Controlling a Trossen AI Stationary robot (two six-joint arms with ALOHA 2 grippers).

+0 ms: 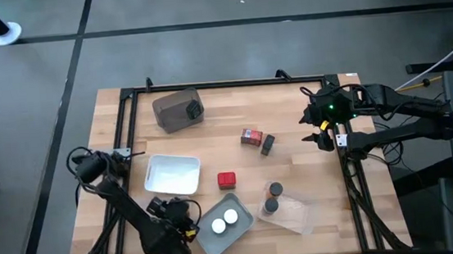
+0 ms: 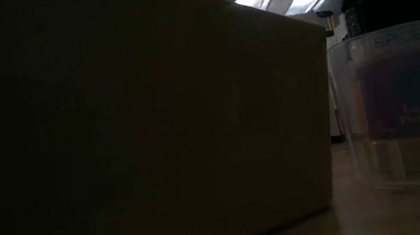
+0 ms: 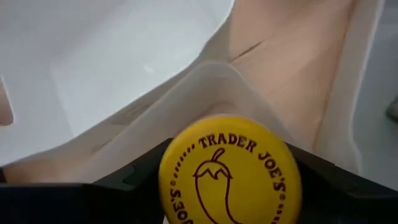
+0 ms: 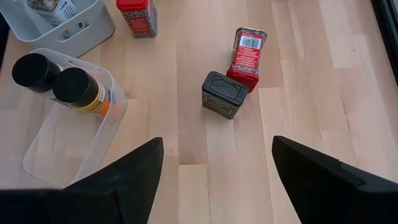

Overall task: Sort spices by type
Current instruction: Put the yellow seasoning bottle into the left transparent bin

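My left gripper [image 1: 182,219] [image 3: 229,186] is at the near left, between the white tray [image 1: 171,174] and the grey tray [image 1: 224,226], shut on a yellow-lidded spice jar [image 3: 230,171]. Two white-lidded jars [image 1: 225,220] stand in the grey tray. Two dark-lidded jars [image 1: 273,198] [image 4: 57,79] stand in the clear tray [image 1: 293,213]. One red box [image 1: 226,180] stands upright on the table. Another red box [image 4: 247,50] lies on its side against a black box [image 4: 222,94]. My right gripper [image 1: 318,127] [image 4: 217,180] is open, at the right edge, away from them. My left gripper pinches the yellow-lidded jar between its two fingers [image 3: 127,180], which stand on opposite sides at the yellow lid [image 3: 186,155]. The lid's printed top faces the wrist camera. The jar's body is hidden under the lid, and whether it rests on anything I cannot tell.
The brown tub [image 1: 178,110] sits at the far left of the table. A black frame [image 1: 223,84] runs round the table's edges. Bare wood lies between the black box and my right gripper [image 4: 298,112]. In the low view a dark tray wall [image 2: 137,128] fills most of the picture.
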